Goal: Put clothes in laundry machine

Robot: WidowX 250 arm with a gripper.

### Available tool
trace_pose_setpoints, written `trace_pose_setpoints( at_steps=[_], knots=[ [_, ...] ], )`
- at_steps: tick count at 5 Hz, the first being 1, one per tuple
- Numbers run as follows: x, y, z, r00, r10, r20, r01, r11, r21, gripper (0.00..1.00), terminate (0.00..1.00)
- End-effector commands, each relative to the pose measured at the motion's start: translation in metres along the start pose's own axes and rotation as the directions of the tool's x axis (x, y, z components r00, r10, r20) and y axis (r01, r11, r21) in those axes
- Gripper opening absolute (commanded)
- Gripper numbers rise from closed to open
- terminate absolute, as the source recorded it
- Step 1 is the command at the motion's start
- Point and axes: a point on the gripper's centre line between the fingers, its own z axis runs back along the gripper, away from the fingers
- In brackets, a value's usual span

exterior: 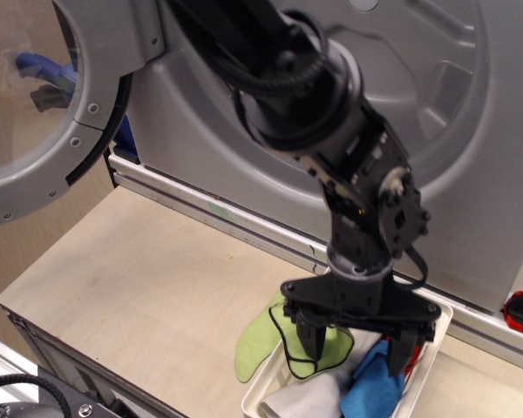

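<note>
Lying between the spread jaws [356, 346]: white cloth [309, 396] in the basket [429, 361].

The end effector [357, 341] hides most of the red cloth [410, 364]; the basket [260, 402] runs off the bottom edge.

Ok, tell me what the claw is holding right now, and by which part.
Nothing. The claw is open, its fingers spread above the clothes in the white basket, closed on no cloth.

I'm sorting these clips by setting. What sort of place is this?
Probably a lab mock-up of a laundry corner: a silver-grey front-loading washer with its round door open, and a white basket of small cloths under the open gripper on a bench.
</note>
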Motion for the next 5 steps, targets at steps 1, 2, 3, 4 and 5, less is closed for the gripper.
trace_pose_setpoints(
  at_steps=[1,2,3,4,5],
  knots=[
    [0.011,-0.007,-0.019,0.999,-0.029,0.031,0.028,0.999,0.031,1.0,0.0],
    [0.012,-0.007,-0.026,0.999,-0.029,0.037,0.028,0.999,0.039,1.0,0.0],
    [0.009,-0.002,-0.026,0.996,-0.064,0.057,0.06,0.996,0.064,0.0,0.0],
    [0.007,-0.002,-0.02,0.992,-0.093,0.081,0.088,0.994,0.072,0.0,0.0],
    [0.003,-0.006,-0.009,0.981,-0.137,0.135,0.12,0.985,0.125,0.0,0.0]
  ],
)
